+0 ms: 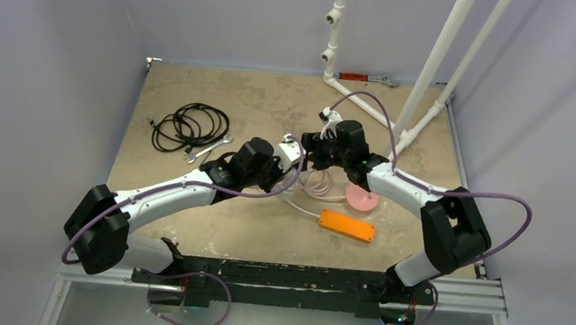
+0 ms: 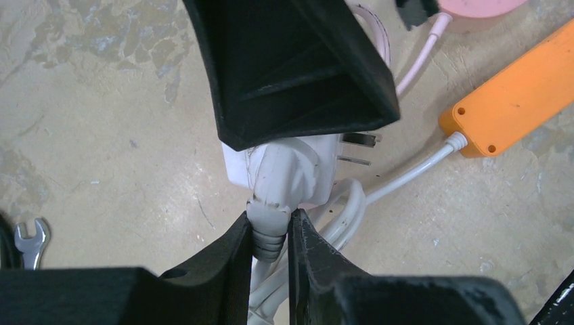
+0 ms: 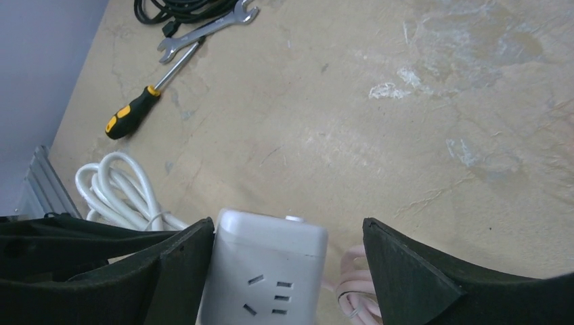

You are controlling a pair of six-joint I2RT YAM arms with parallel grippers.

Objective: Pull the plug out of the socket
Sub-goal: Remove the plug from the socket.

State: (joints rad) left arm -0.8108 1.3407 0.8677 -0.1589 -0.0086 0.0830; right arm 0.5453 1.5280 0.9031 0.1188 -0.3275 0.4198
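A long orange power strip lies flat on the table, and its white cable runs off toward the arms. A white-grey plug sits in the socket, a small white cube adapter held well above the table. My left gripper is shut on the plug's ribbed neck. My right gripper stands open around the cube: its left finger touches the cube's side, the right finger is well apart. The cube's own two prongs are bare.
A pink round device with a pink cable lies under the right arm. A coil of white cable, a screwdriver, a wrench and a black cable coil lie to the left. White pipes stand at the back right.
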